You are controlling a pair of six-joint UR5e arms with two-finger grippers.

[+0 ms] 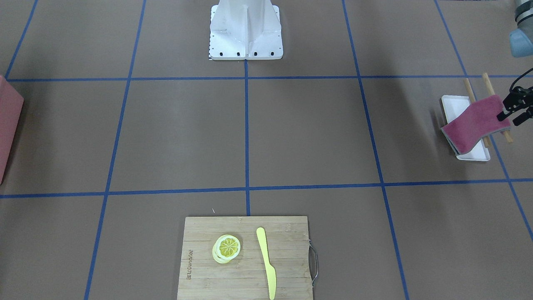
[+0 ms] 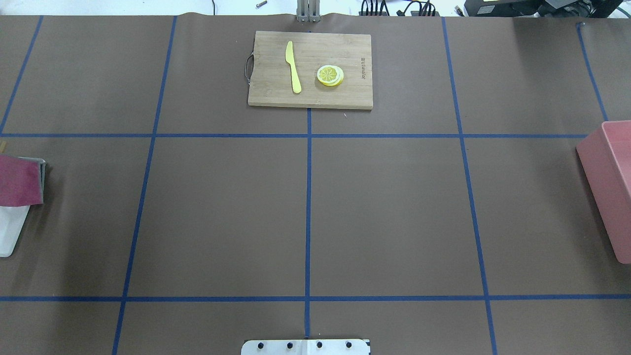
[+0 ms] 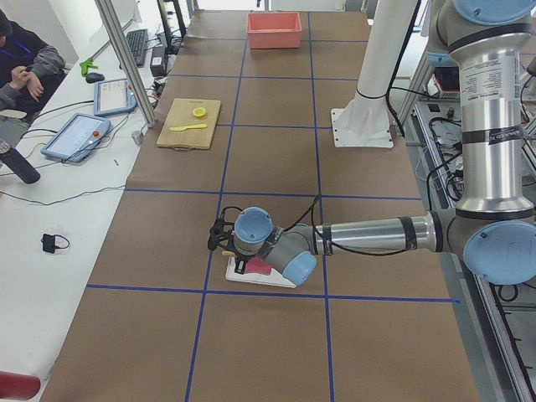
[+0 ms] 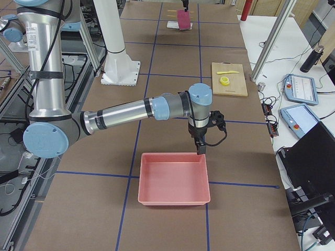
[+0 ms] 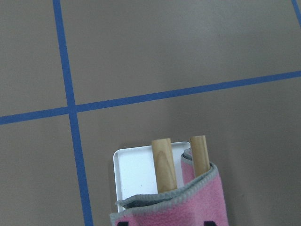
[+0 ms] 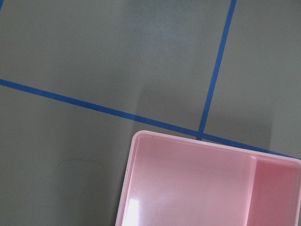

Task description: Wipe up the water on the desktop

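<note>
Seen from overhead: board sat on counter at 12 o'clock, knife and lemon on it, bin at 3 o'clock, cloth over tray at 9 o'clock.

front: faces robot | overhead: behind | both: cutting board

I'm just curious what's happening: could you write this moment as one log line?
left gripper: at pink cloth draped on wooden rods over white tray | right gripper: above pink bin | desktop: no water visible

The near arm reaches low across the brown desk to a white tray with a red cloth, a cutting board lying well beyond.
</note>
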